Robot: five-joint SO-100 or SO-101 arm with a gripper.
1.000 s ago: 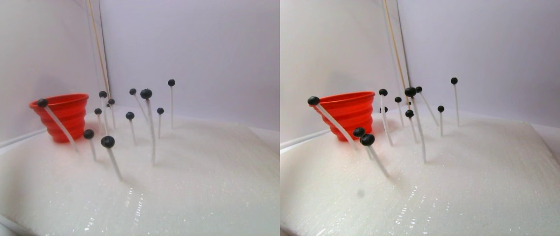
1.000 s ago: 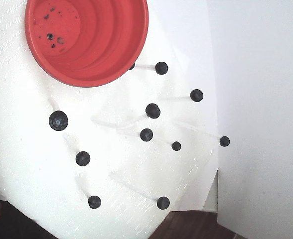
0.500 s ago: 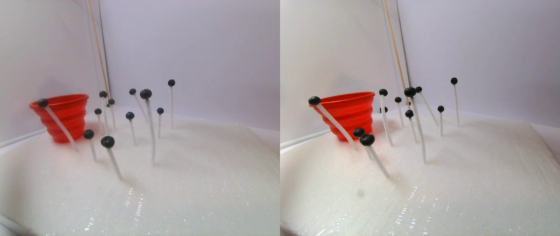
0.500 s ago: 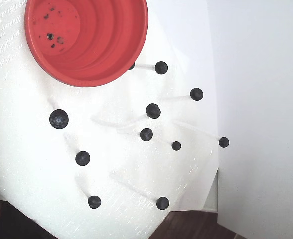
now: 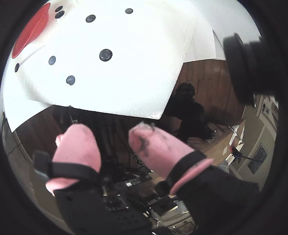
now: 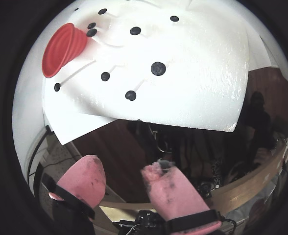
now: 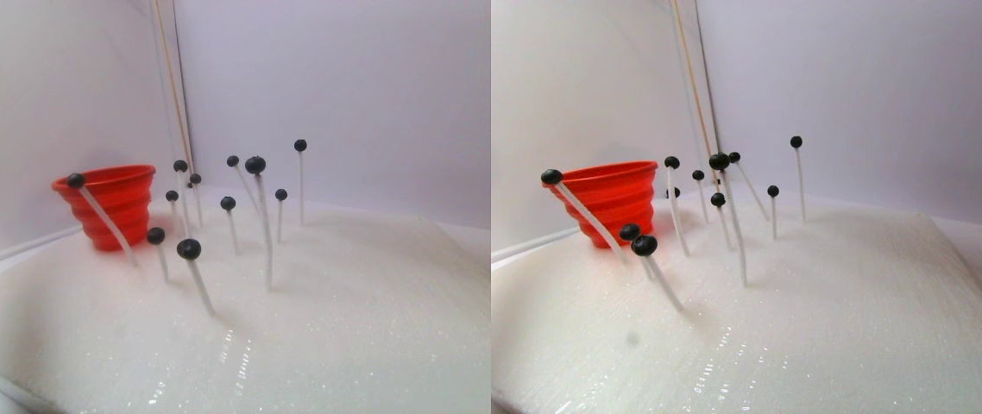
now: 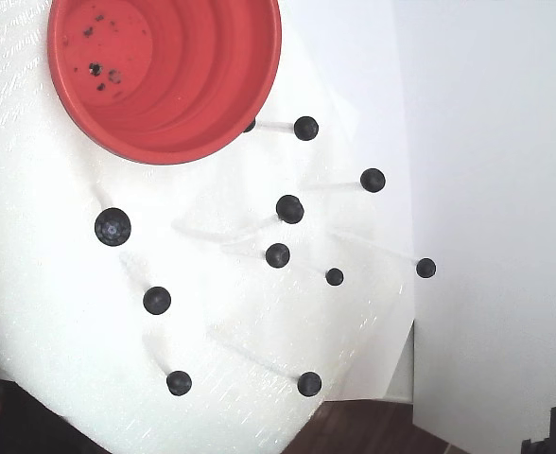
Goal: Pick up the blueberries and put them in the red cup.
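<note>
Hovering well back from the white foam pad (image 6: 198,93), the tool (image 6: 127,178) gapes with nothing between its pink fingers (image 6: 83,178). Blueberries (image 7: 189,248) sit atop thin white stalks (image 7: 200,289) beside the red cup (image 7: 116,207).

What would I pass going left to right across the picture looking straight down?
The red cup, then the largest blueberry below it, the central blueberries, the berry farthest right, and bare white wall.

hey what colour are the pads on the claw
Pink, smudged with dark marks; the claw's pads show best in a wrist view.
</note>
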